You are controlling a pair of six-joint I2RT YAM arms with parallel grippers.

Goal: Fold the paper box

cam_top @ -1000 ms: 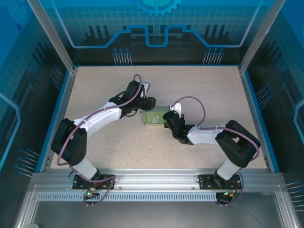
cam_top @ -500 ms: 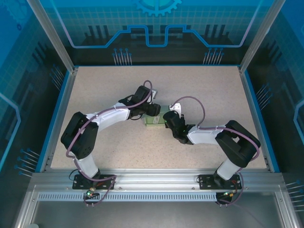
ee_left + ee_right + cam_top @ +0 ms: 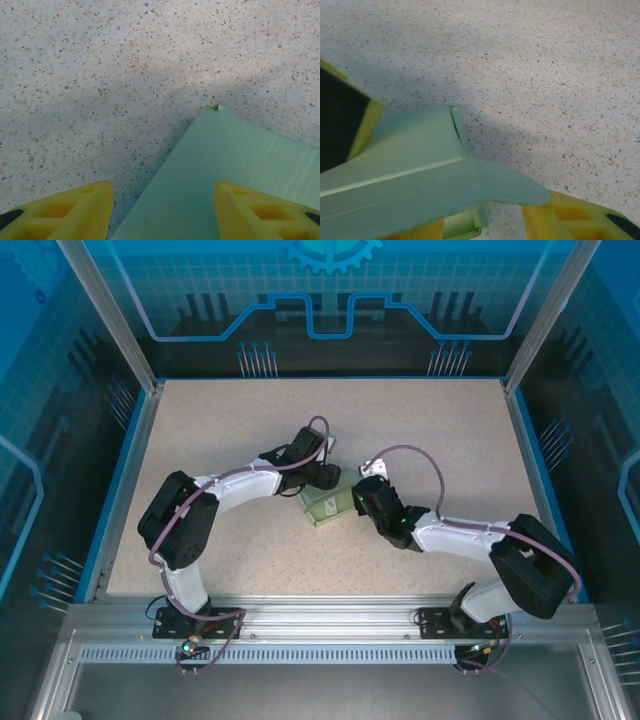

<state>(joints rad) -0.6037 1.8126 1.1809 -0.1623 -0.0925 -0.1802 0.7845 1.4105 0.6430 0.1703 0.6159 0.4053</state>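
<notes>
The paper box (image 3: 328,506) is a small flat mint-green box lying slanted at the table's middle. My left gripper (image 3: 323,480) hovers over its far edge. In the left wrist view that gripper (image 3: 162,215) is open, its yellow fingertips (image 3: 67,210) wide apart, with the box's flat top (image 3: 225,165) under the gap. My right gripper (image 3: 357,502) is at the box's right end. In the right wrist view the box (image 3: 405,170) lies over one finger, and a rounded flap (image 3: 520,187) overlaps the other finger (image 3: 570,217). The right gripper (image 3: 482,227) stands open, with a strip of table showing beside the box's end.
The speckled table (image 3: 450,430) is ringed by a blue rim (image 3: 535,470) and glass walls. A dark pad of the left gripper's finger (image 3: 340,125) sits at the left of the right wrist view. Purple cables loop above both wrists.
The box has turned and slid a little toward the near side. The left arm has folded in closer to it, and the right arm's elbow has swung out to the right.
</notes>
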